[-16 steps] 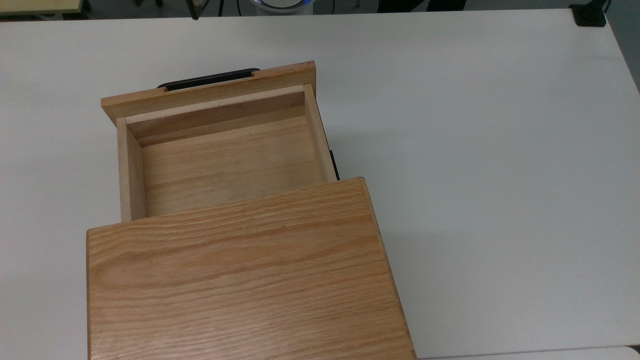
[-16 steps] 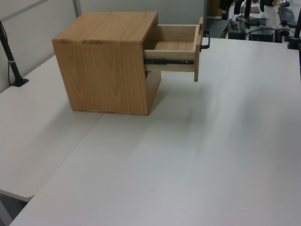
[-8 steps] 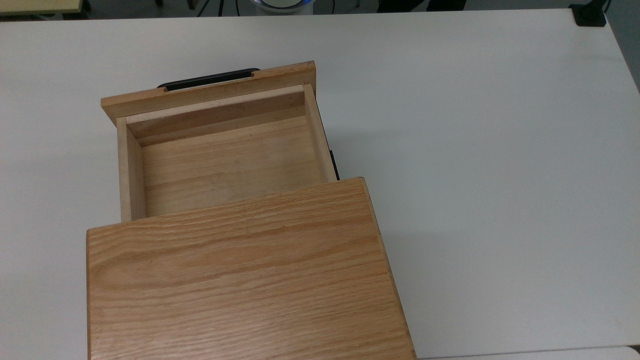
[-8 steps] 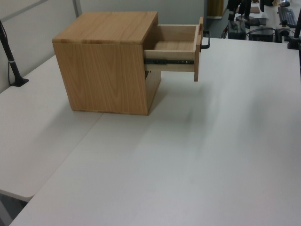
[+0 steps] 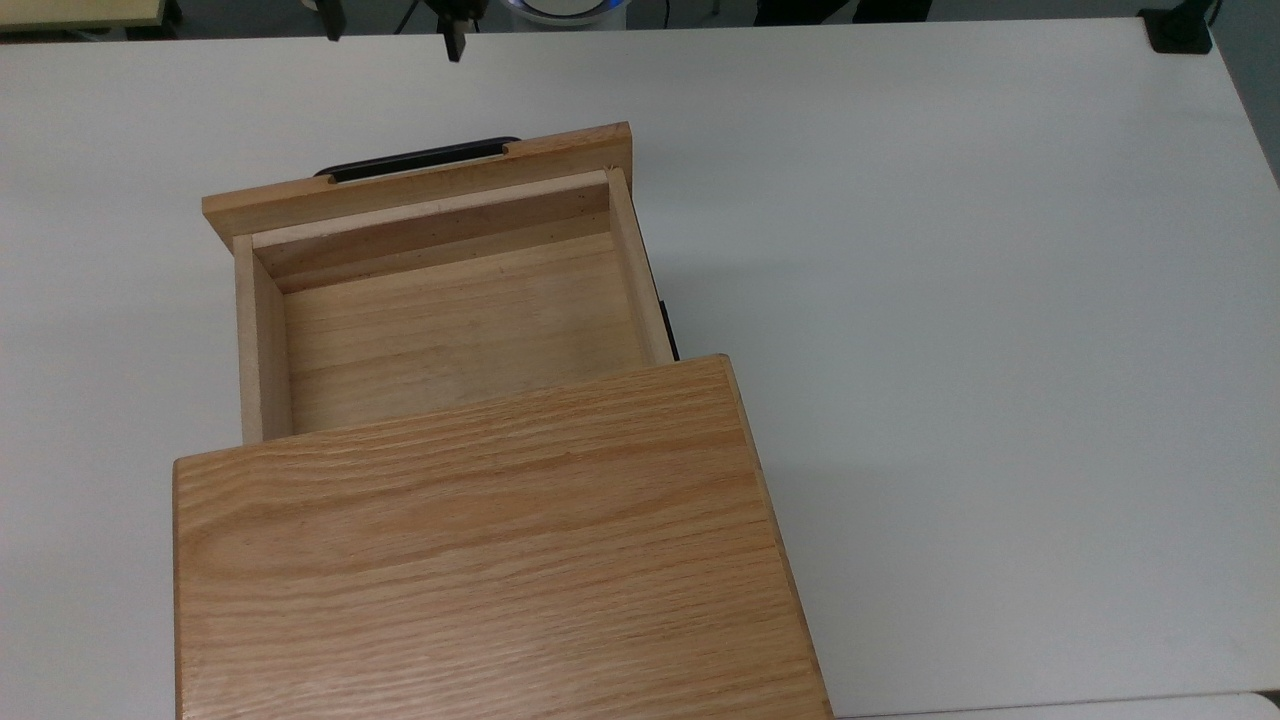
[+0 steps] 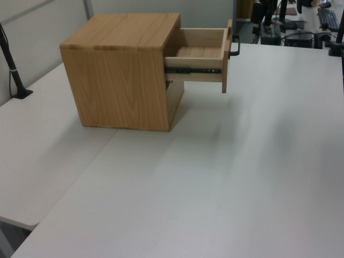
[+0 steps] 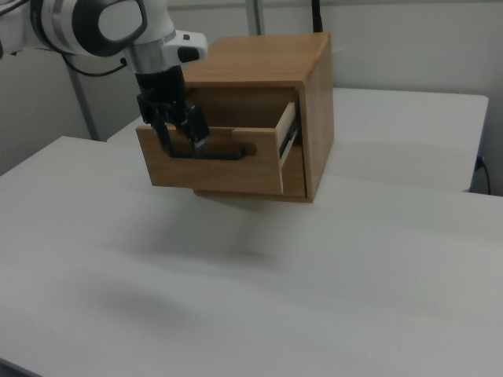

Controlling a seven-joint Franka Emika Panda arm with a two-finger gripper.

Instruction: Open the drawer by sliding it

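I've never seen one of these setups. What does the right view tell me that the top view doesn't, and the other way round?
The right view gives you the white robot arm and its open claw in front of the drawer, whose black handle is seen face-on. The top view looks straight down into the drawer, whose inside is bare, and onto the cabinet with its grained top. Both show the drawer pulled out of the cabinet, on a white table.

You have a broad, flat white table (image 5: 950,300) carrying everything. Resting directly on it is one light oak wooden cabinet (image 5: 480,560) with a flat grained top, toward the top view's lower left.
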